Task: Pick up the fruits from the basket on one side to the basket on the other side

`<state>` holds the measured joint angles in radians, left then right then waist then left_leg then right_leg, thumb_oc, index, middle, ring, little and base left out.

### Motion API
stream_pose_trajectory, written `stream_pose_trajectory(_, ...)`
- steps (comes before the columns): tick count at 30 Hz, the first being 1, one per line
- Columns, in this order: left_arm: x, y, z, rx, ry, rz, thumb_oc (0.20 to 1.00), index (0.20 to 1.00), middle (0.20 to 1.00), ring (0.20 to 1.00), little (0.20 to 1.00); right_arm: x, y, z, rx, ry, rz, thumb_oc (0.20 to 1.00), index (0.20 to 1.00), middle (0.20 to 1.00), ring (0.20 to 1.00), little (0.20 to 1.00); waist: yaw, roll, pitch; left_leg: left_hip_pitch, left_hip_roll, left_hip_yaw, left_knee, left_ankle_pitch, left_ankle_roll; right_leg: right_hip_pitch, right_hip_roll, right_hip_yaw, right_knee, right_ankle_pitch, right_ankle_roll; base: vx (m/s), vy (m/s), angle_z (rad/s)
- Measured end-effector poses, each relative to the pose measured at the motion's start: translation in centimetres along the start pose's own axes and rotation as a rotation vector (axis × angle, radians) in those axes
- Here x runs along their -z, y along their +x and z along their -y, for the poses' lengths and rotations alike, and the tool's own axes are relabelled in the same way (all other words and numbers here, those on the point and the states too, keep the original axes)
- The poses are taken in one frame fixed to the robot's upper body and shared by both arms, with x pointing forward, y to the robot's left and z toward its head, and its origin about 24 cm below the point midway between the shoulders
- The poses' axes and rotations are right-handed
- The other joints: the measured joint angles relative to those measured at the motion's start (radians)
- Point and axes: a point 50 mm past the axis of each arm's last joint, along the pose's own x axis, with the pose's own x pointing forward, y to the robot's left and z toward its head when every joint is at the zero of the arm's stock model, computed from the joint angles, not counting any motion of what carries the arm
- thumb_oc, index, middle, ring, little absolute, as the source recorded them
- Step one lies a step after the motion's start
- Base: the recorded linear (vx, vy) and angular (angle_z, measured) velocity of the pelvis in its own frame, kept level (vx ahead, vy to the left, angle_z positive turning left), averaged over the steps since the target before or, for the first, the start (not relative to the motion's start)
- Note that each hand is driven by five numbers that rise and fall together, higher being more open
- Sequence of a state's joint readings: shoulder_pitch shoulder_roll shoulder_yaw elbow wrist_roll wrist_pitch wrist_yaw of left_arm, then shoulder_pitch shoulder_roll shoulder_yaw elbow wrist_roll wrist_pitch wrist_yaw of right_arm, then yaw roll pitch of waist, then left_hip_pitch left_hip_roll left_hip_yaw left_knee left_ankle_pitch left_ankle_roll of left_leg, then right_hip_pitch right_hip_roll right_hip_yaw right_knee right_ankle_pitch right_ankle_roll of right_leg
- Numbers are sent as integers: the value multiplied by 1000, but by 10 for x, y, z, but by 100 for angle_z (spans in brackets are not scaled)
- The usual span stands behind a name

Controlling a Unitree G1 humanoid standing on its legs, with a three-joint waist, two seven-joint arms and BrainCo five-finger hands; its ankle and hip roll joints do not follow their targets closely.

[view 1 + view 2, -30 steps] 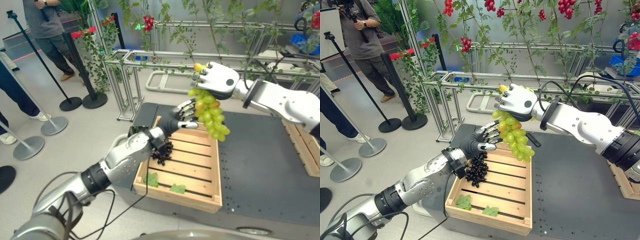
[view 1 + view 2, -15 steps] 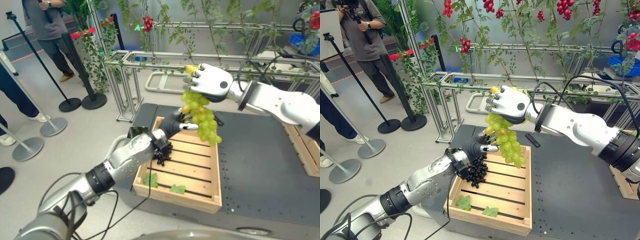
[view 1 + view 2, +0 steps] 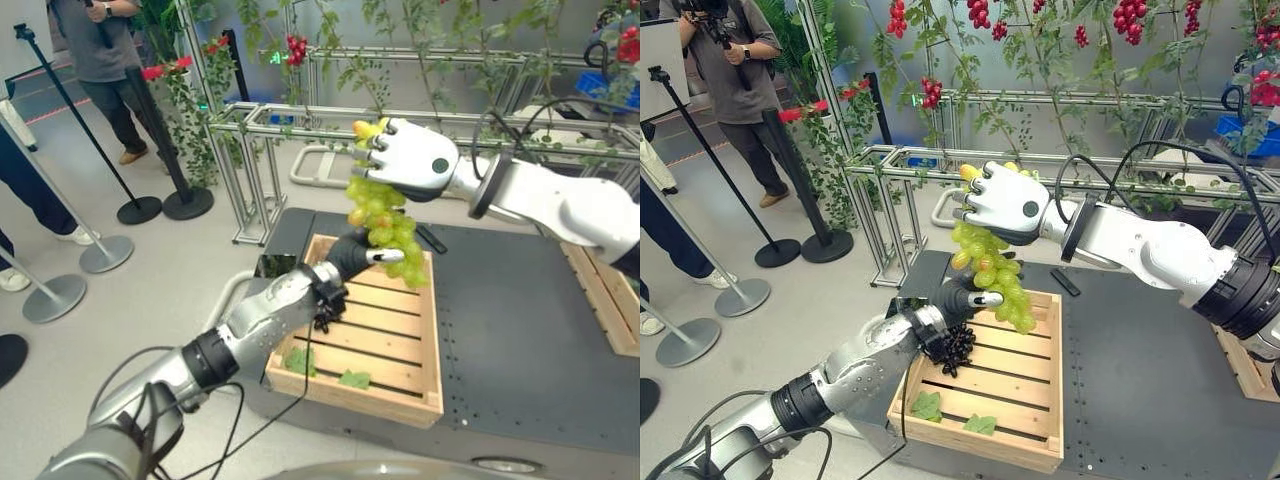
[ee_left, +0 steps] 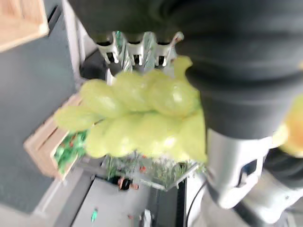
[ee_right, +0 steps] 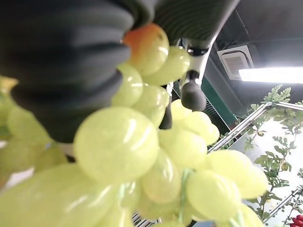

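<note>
A bunch of green grapes [image 3: 386, 225] hangs from my right hand [image 3: 415, 160], whose fingers are curled round its top, above the far end of a wooden slatted basket [image 3: 350, 396]. My left hand [image 3: 958, 298] reaches up from the basket's left side. It rests against the lower part of the bunch with its fingers straight and its thumb stretched out. The left wrist view has the green grapes [image 4: 142, 113] lying just past those fingers. A bunch of black grapes [image 3: 955, 345] lies in the basket by its left wall, under my left wrist.
Two green leaves [image 3: 300, 360] lie at the basket's near end. A second wooden basket [image 3: 605, 300] stands at the dark table's right edge. A small black object [image 3: 1065, 282] lies behind the first basket. An aluminium frame [image 3: 300, 120] with vines stands beyond; people and stanchions [image 3: 135, 205] are on the left.
My right hand has carried the green grapes leftward and slightly up. My left hand has barely moved, and the bunch now lies against it.
</note>
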<state>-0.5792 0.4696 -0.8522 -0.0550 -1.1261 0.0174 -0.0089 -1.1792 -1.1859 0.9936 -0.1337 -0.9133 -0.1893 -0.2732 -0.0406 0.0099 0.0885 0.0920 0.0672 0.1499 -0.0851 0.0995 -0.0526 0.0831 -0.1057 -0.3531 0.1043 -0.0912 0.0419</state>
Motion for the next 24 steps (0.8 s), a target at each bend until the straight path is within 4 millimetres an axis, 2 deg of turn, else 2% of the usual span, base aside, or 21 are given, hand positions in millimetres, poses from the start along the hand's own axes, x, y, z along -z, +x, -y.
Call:
stream_pose_trajectory(5, 4, 0, 14, 56, -129, 11, 1000, 1000, 1000, 1000, 1000, 0, 0, 1, 19, -8, 2, 200, 200, 200, 200, 200, 0, 0, 0, 0, 0, 0, 0, 0, 0, 0, 0, 0, 0, 0, 0, 0, 0, 0)
stream_pose_trajectory(10, 10, 1, 19, 68, -212, 7, 1000, 1000, 1000, 1000, 1000, 1, 0, 1, 28, -14, -9, 200, 200, 200, 200, 200, 0, -3, -1, 0, -1, 0, 0, -1, 1, 0, -1, 0, 0, -1, 2, 0, 0, 0)
stream_pose_trajectory(24, 11, 3, 31, 113, -239, 6, 1000, 1000, 1000, 1000, 1000, 1, 1, 2, 46, -21, -14, 200, 200, 200, 200, 200, -2, -11, -5, 0, -2, 0, 0, -2, 2, -2, -2, 2, 0, -3, 4, 0, 0, 0)
